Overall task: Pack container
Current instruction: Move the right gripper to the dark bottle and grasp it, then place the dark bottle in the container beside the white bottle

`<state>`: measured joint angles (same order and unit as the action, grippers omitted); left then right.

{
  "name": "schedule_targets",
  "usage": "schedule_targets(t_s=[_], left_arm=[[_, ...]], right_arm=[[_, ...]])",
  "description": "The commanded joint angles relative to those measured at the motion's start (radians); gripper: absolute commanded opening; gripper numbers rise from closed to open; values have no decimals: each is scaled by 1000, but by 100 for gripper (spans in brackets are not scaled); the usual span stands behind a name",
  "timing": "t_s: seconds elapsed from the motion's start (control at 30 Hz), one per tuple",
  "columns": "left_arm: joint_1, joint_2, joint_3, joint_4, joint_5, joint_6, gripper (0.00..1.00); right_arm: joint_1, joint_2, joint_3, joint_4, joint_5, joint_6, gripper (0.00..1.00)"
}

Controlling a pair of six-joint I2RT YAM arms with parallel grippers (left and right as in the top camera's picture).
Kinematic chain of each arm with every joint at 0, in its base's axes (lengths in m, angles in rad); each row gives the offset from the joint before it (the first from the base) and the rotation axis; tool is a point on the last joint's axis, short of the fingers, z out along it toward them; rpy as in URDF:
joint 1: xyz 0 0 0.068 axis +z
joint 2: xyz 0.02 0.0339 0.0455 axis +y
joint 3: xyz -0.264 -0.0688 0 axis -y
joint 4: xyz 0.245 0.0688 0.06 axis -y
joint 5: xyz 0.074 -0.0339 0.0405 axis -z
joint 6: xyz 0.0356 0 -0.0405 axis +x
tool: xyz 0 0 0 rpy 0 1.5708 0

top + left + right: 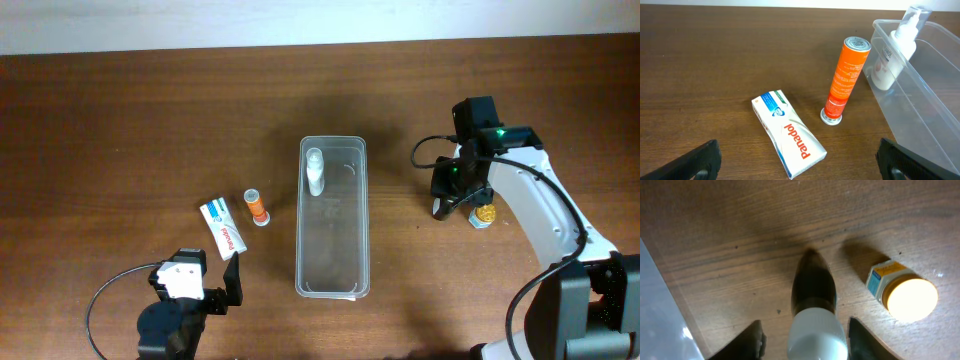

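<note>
Clear plastic forms the container (333, 270), which lies lengthwise at the middle of the brown wooden table (120, 120). A white pump bottle (316, 172) stands inside it at the far end, against the left wall. Left of the tub, outside it, an orange tube (845, 80) stands on its cap just beside that wall. A white Panadol box (788, 134) lies flat on the near side of the tube, close to it but not touching.

The left gripper (799, 145) hangs low over the wood on the near side of the box with its jaws spread wide, holding nothing.

On the other side of the tub and well apart from it, the right gripper (805, 325) points down at the table. Its jaws stand parted on either side of a dark brown bottle with a white cap (812, 287), and a gap shows at the left finger. A small jar with a yellow lid (902, 292) sits just right of that bottle, near the right finger.
</note>
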<state>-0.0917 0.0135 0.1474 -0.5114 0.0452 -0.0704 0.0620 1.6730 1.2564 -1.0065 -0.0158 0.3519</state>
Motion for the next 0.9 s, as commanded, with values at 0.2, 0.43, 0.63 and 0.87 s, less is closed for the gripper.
schedule_targets(t_s=[0.2, 0.43, 0.63, 0.87], left_arm=[[6, -8, -6, 3, -7, 19, 99], [6, -8, -6, 3, -7, 19, 99], [6, -8, -6, 3, -7, 19, 99], [6, -8, -6, 3, -7, 19, 99]], right_arm=[[-3, 11, -5, 1, 20, 8, 31], [-3, 9, 22, -13, 21, 8, 24], [5, -2, 134, -112, 21, 8, 18], [124, -41, 356, -272, 21, 8, 16]])
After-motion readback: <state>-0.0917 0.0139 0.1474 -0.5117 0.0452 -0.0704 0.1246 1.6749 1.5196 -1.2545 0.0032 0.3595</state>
